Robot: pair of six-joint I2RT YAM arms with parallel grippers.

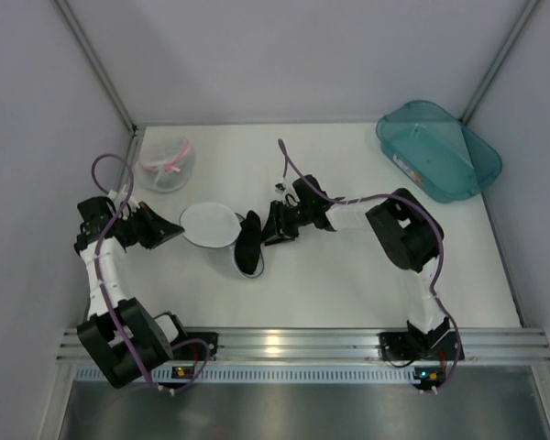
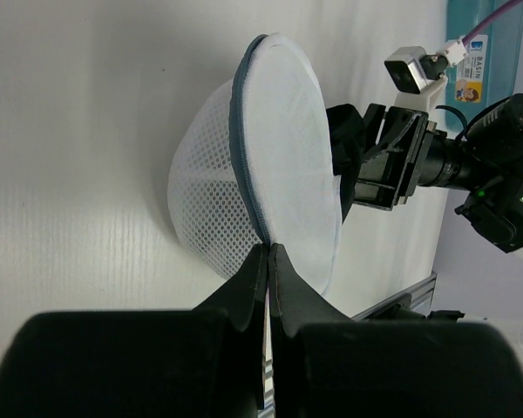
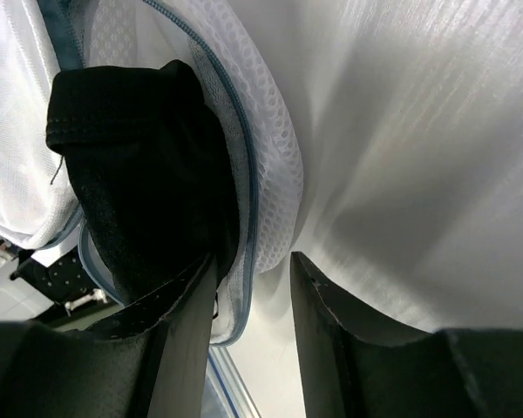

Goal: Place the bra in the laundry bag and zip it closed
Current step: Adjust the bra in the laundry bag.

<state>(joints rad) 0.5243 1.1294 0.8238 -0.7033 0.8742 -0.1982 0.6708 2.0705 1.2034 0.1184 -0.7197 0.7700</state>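
The laundry bag (image 1: 211, 225) lies open left of centre, its upper disc tilted up. My left gripper (image 1: 177, 229) is shut on the grey zip rim (image 2: 246, 165) at the disc's edge (image 2: 268, 247). The black bra (image 1: 249, 247) sits in the bag's lower half. In the right wrist view the bra (image 3: 139, 174) fills the mesh pocket. My right gripper (image 3: 253, 279) stands open astride the lower rim (image 3: 251, 209), one finger (image 3: 192, 305) inside against the bra, the other finger (image 3: 322, 305) outside over the table. A gap shows between them.
A second round mesh bag with a pink rim (image 1: 168, 165) stands at the back left. A teal plastic bin (image 1: 437, 149) sits at the back right. Grey walls close in both sides, and an aluminium rail (image 1: 284, 344) runs along the near edge.
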